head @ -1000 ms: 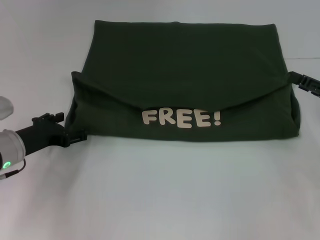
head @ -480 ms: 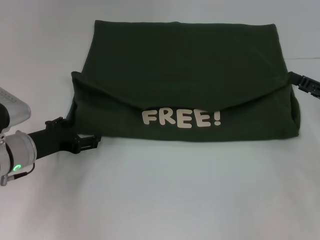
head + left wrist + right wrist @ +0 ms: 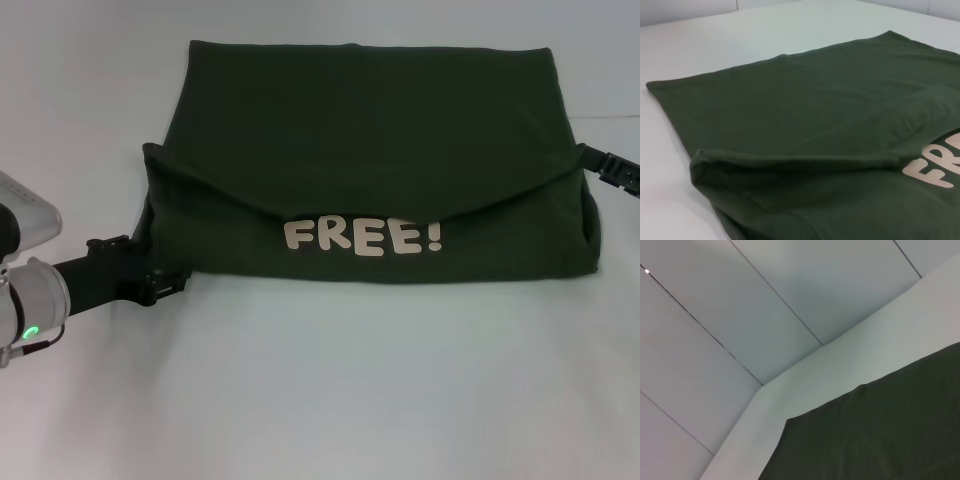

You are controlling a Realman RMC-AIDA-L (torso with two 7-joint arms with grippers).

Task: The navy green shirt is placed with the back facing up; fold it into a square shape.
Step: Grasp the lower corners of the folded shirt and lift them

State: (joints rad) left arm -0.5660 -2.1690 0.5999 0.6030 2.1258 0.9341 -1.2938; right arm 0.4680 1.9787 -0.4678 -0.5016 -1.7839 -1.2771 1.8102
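- Nearest the robot, the white table shows bare in front of the shirt.
- The left gripper sits low at the near-left corner of the navy green shirt, its tips just beside or touching the hem. They are spread, but I cannot tell whether they have cloth between them or are merely resting there.
- The shirt lies flat in the middle of the table, already doubled into a wide rectangle. Its near edge carries the cream letters "FREE!", showing under a curved flap laid over from behind.
- From the left wrist view, the near-left corner is a soft rolled fold, several layers thick and a little puffed rather than creased.
- My judgement is that the fabric is light, limp and not slippery on this surface. It will drape and sag the moment it is lifted, and the stacked layers may slide apart if only the top one is caught.
- The best hold looks like the 2 near corners, pinching through all layers at the rolled edges, so the fold travels as 1 piece.
- At the far right, the right gripper lies against the shirt's right edge, about halfway back. I cannot tell its grip state.
- Beyond the shirt's straight far hem there is only more table.
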